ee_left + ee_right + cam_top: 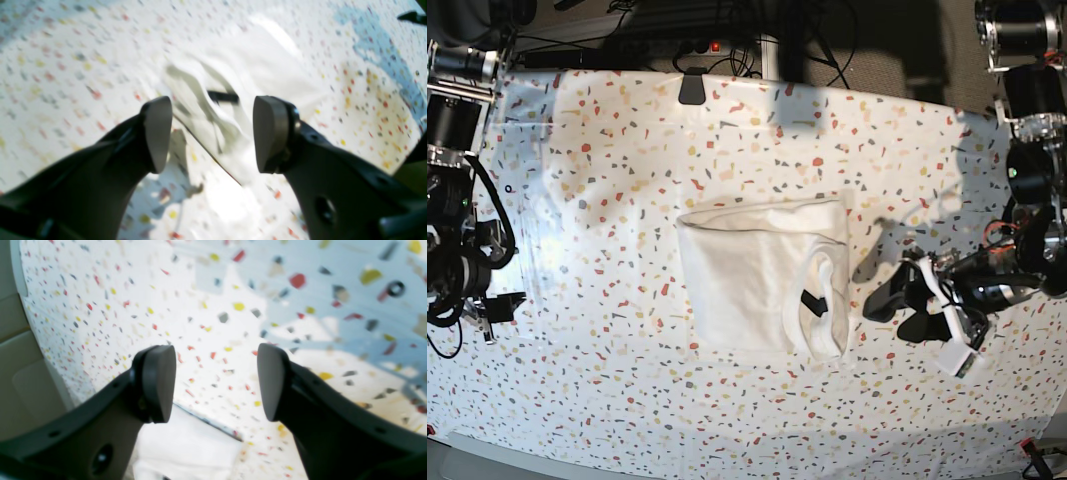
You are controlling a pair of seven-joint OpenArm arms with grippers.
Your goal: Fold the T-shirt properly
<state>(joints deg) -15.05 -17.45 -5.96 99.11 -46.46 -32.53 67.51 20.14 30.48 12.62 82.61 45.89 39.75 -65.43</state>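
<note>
The T-shirt (747, 275) lies folded into a white rectangle in the middle of the table, blank side up. Its neck opening (819, 300) with a small black label (813, 305) is at its right end. In the left wrist view the T-shirt (257, 66) fills the centre, with the rumpled collar and black label (223, 96) just beyond my fingers. My left gripper (213, 133) hangs open above the collar end, holding nothing; in the base view the left gripper (895, 312) is right of the shirt. My right gripper (215, 383) is open and empty over bare table cover.
The speckled table cover (627, 150) spans the whole table. My right arm (467, 270) stands at the left of the base view, where the table cover runs out of view. A black clip (692, 88) sits at the far edge. Cables run behind the table.
</note>
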